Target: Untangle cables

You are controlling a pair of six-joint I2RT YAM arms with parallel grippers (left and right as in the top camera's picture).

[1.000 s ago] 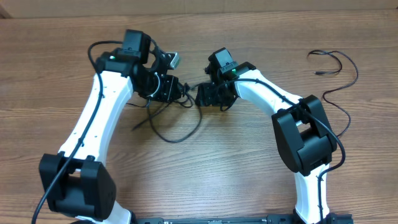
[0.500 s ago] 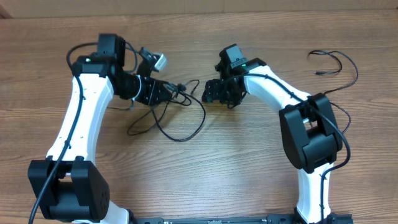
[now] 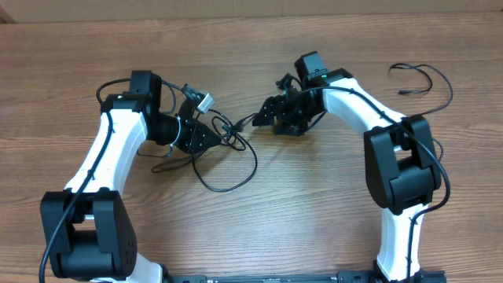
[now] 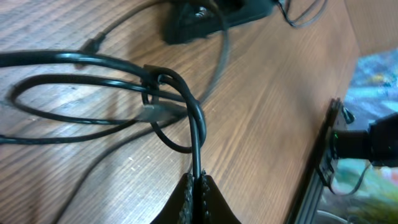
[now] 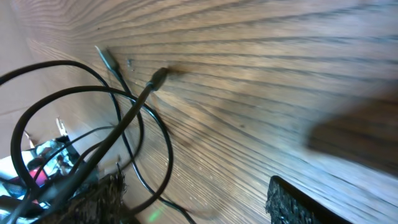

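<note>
Pinching one black strand in its left tool (image 4: 196, 183), a two-armed robot holds a knot of cables (image 4: 199, 134) on a wooden tabletop (image 3: 314, 204).

The left tool's fingers are pressed together on a single strand, which runs from the pinch into a knot where several loops cross around a small grey plug. The knot lies near the middle of the tabletop, between the two tools, with one wide loop trailing toward the robot's side. The right tool (image 5: 199, 198) stands just to the knot's right, its fingers wide apart and gripping nothing. One strand runs along one finger, and whether it touches cannot be told. Two plug ends lie on the wood beyond. A separate cable (image 3: 440, 76) lies in loose curves at the far right, well apart from the knot and both tools.
</note>
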